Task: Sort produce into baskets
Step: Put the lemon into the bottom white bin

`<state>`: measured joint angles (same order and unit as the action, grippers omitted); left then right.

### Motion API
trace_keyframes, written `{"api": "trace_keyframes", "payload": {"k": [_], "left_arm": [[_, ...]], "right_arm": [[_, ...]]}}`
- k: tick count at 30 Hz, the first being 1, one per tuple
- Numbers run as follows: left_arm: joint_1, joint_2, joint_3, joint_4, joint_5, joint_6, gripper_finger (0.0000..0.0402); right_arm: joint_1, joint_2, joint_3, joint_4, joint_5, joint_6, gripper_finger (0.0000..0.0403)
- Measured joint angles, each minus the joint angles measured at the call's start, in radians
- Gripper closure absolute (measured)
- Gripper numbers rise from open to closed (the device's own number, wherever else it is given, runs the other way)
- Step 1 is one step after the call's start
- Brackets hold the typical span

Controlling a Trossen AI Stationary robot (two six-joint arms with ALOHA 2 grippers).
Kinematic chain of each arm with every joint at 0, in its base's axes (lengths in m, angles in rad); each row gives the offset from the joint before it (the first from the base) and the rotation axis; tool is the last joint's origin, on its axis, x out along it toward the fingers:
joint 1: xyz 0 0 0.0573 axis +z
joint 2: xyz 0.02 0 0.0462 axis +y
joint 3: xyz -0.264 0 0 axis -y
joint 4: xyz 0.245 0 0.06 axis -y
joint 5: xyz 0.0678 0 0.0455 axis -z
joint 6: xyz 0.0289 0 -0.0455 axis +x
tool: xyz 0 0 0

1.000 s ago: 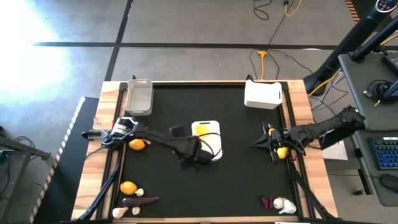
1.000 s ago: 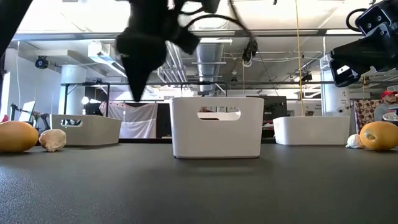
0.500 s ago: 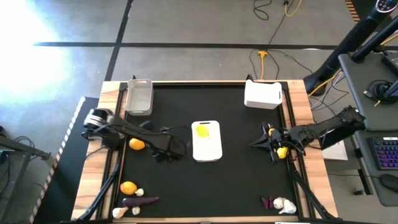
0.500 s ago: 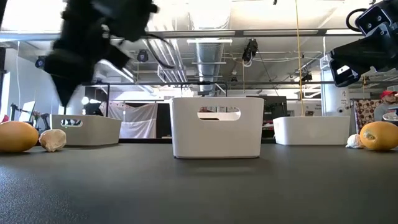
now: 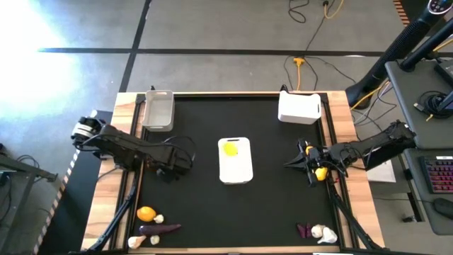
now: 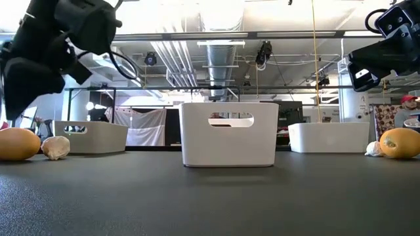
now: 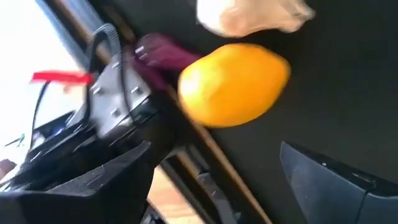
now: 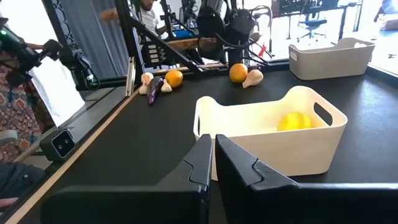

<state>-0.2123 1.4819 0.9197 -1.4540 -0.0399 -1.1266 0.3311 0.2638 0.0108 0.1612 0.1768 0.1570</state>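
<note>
The left gripper (image 5: 172, 168), fingers wide apart and empty, hangs over a round orange toy fruit (image 7: 233, 84), probably to grab it. The right gripper (image 5: 303, 162) waits, closed and empty.

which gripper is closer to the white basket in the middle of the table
Right. The left gripper hangs off one side of the white basket; the right gripper waits off the opposite side, a bit closer.

orange fruit (image 7: 233, 84): blurred | garlic bulb (image 7: 255, 15): cut by edge | purple vegetable (image 7: 163, 56): partly hidden
</note>
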Motion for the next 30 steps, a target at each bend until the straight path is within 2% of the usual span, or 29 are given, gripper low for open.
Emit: {"api": "trace_keyframes", "payload": {"k": [9, 14, 21, 24, 30], "left_arm": [[0.086, 0.001, -0.039, 0.069, 0.024, 0.328, 0.0077], [0.095, 0.003, -0.074, 0.085, 0.026, 0.542, 0.0077], [0.095, 0.003, -0.13, 0.106, -0.004, 0.653, 0.0077], [0.095, 0.003, -0.154, 0.148, -0.029, 0.763, 0.0077], [0.095, 0.003, -0.184, 0.231, -0.042, 0.841, 0.0077]], "right_arm": [[0.0, 0.0, 0.0, 0.0, 0.0, 0.0, 0.039], [0.0, 0.0, 0.0, 0.0, 0.0, 0.0, 0.039], [0.0, 0.0, 0.0, 0.0, 0.0, 0.0, 0.039], [0.0, 0.0, 0.0, 0.0, 0.0, 0.0, 0.039], [0.0, 0.0, 0.0, 0.0, 0.0, 0.0, 0.039]]}}
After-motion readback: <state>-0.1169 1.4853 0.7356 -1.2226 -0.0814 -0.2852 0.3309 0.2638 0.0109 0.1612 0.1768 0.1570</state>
